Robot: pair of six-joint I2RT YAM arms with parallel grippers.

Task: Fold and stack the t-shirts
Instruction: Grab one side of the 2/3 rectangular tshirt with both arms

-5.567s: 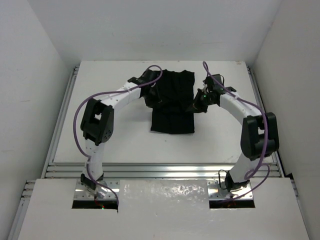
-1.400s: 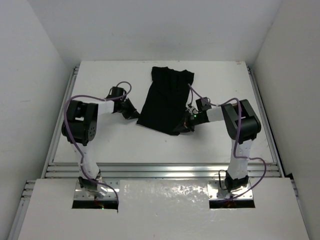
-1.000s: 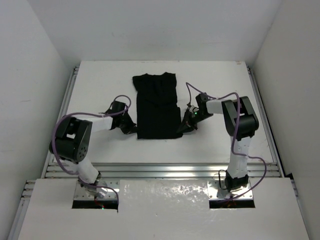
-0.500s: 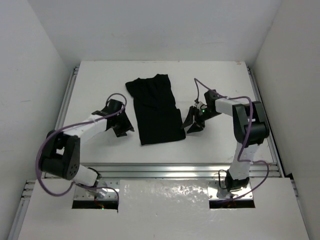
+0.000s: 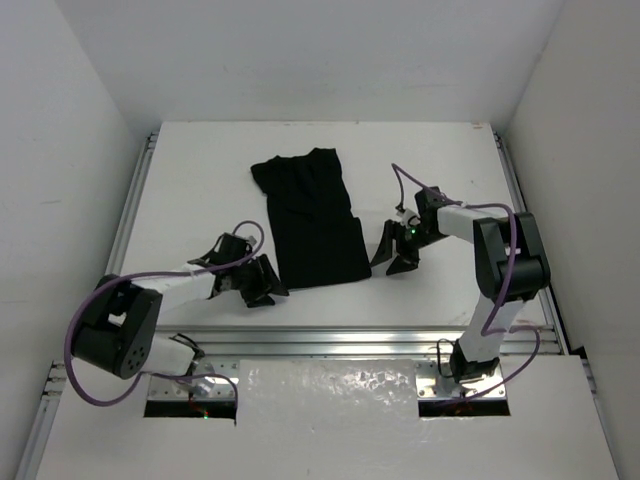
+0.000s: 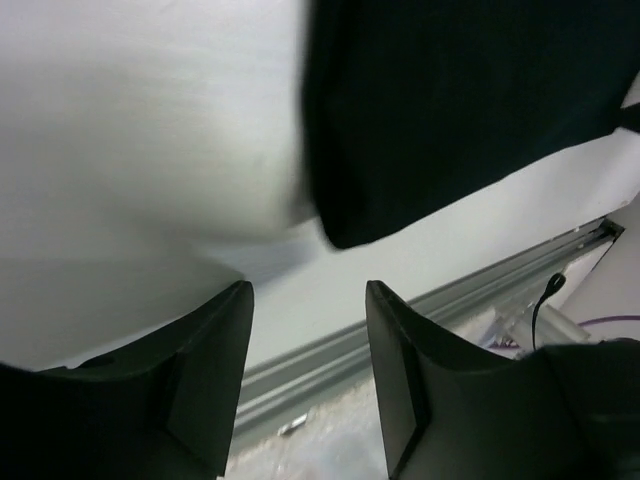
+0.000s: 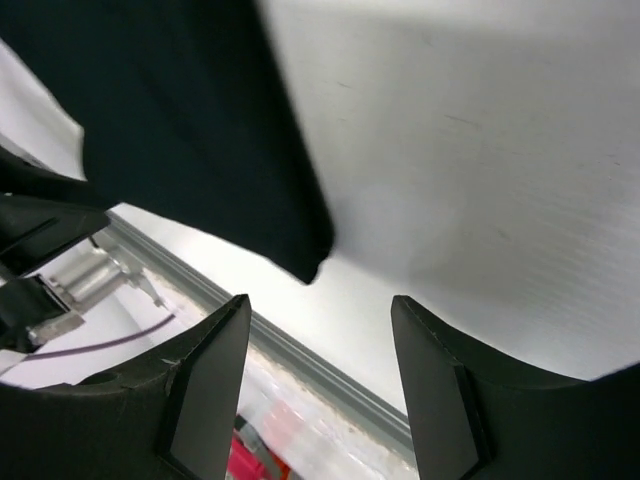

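Black soft cloth, the t-shirt [image 5: 310,215] lies flat near the middle of the white table [image 5: 190,180]. It is folded into a long strip that is a little wider at the far end, and its hem end is nearest the arms. It looks light and limp, so it will likely sag and drape from whatever points hold it. A shallow pinch may also peel one layer away from those beneath. The thin edge lies flush on the table and offers little to bite on. The two near corners of the hem therefore seem the best places to take hold, with each pinch catching the full thickness of the fold.

The left gripper [image 5: 262,284] sits low just beside the near left corner, jaws partly open and holding nothing. Its wrist view shows that corner just ahead of the fingers. The right gripper [image 5: 392,252] sits near the near right corner, a small gap of table between them, also partly open and empty.
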